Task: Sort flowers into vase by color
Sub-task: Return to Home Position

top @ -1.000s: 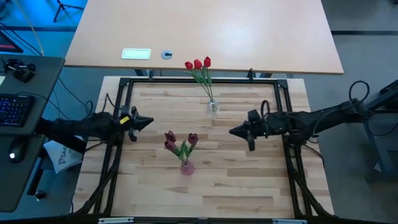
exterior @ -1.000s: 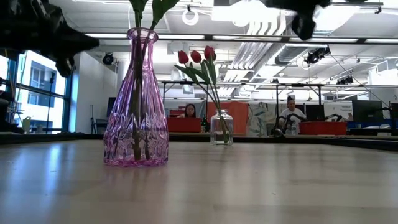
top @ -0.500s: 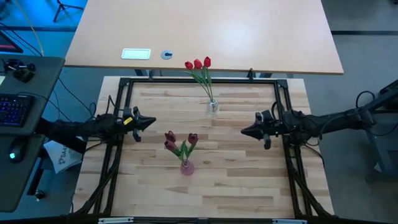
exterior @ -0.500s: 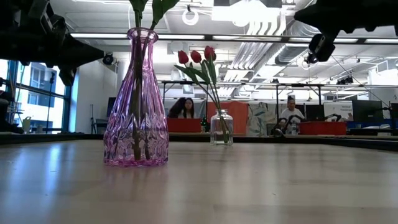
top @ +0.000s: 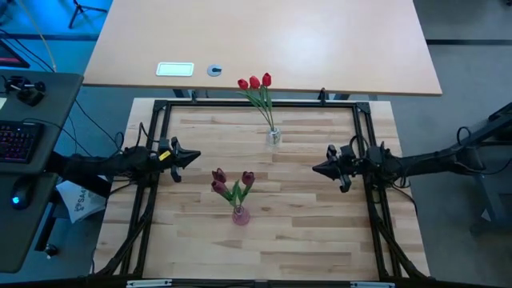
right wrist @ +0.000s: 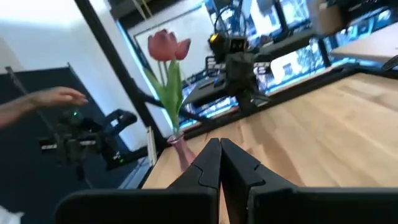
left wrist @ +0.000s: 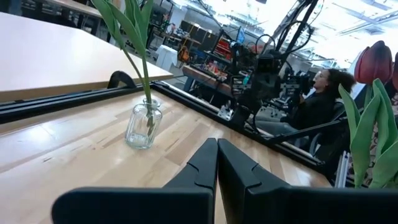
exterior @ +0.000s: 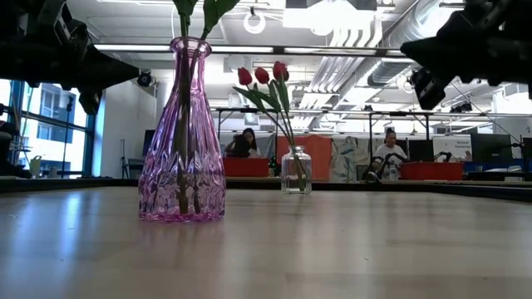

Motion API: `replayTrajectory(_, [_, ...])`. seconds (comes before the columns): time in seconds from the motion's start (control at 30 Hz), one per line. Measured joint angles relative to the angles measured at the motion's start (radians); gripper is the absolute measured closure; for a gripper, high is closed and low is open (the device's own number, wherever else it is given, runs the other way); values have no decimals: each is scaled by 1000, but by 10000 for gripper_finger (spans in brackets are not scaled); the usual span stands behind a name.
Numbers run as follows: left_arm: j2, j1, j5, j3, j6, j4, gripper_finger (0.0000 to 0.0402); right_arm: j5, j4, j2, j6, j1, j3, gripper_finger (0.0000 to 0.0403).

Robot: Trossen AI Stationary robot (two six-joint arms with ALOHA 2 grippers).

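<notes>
Three bright red tulips (top: 254,82) stand with their stems in a small clear glass vase (top: 274,136) near the table's far edge; the vase also shows in the left wrist view (left wrist: 143,124). Three dark maroon tulips (top: 230,182) stand in a pink ribbed glass vase (top: 240,214) (exterior: 182,141) at the table's middle. My left gripper (top: 194,157) hangs shut above the table's left side, left of the pink vase. My right gripper (top: 314,169) hangs shut above the right side. Both hold nothing.
A black frame (top: 256,104) borders the wooden table. Bare wood lies between and in front of the vases. A larger table (top: 264,40) stands beyond the far edge. A keyboard (top: 16,140) sits off to the left. People sit in the room behind.
My right gripper has drawn back toward the table's right edge, staying shut. My left gripper has stayed in place. Both vases and the flowers have not moved.
</notes>
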Motion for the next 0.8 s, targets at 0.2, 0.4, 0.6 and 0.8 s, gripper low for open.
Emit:
replayTrajectory(0.2, [0, 0, 0, 0, 0, 0, 401, -78, 20, 0, -83, -49, -37, 403])
replayTrajectory(0.4, [0, 0, 0, 0, 0, 0, 401, -88, -11, 0, -149, -61, -37, 403])
replayTrajectory(0.6, [0, 0, 0, 0, 0, 0, 401, -86, -50, 0, -149, -61, -37, 403])
replayTrajectory(0.8, [-8, -1, 0, 2, 0, 4, 401, -85, -80, -2, -149, -61, -37, 403])
